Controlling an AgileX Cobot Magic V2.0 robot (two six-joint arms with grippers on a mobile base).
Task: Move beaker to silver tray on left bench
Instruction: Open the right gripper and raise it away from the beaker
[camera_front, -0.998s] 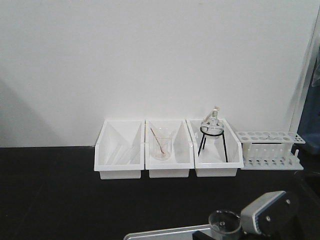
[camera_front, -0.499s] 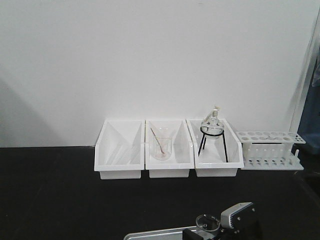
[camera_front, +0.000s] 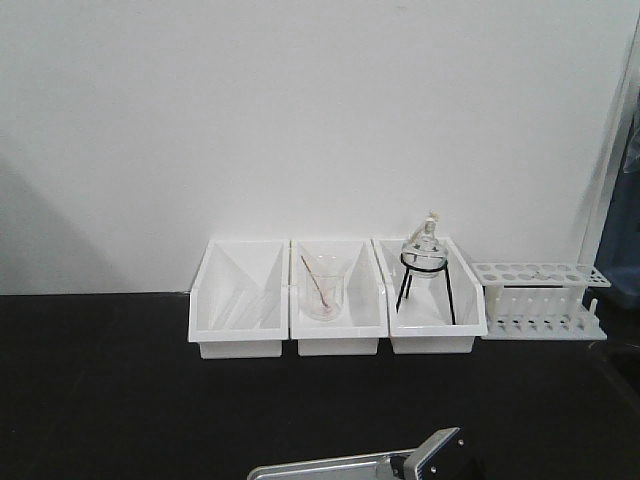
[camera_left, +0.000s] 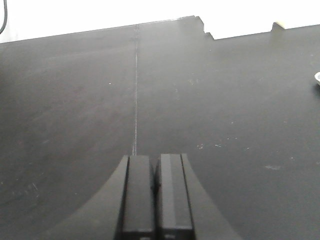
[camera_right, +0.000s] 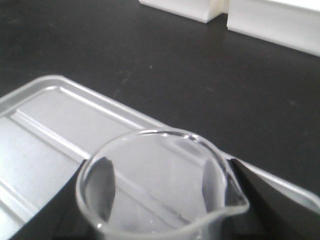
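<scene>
Beaker (camera_right: 160, 185) over silver tray (camera_right: 45, 135) edge

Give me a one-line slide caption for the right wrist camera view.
Right gripper holds the beaker above the silver tray on the left bench.

Left gripper (camera_left: 156, 197) closed and empty; right gripper (camera_right: 162, 190) clamped on beaker (camera_right: 160, 185).

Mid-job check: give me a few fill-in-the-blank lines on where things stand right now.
1. The right hand is shut on the ____.
2. The beaker hangs over the ____ tray.
3. The left hand is ____, holding nothing.
4. The flask on the wire stand sits in a ____ bin.

Missing words: beaker; silver; shut; white
</scene>
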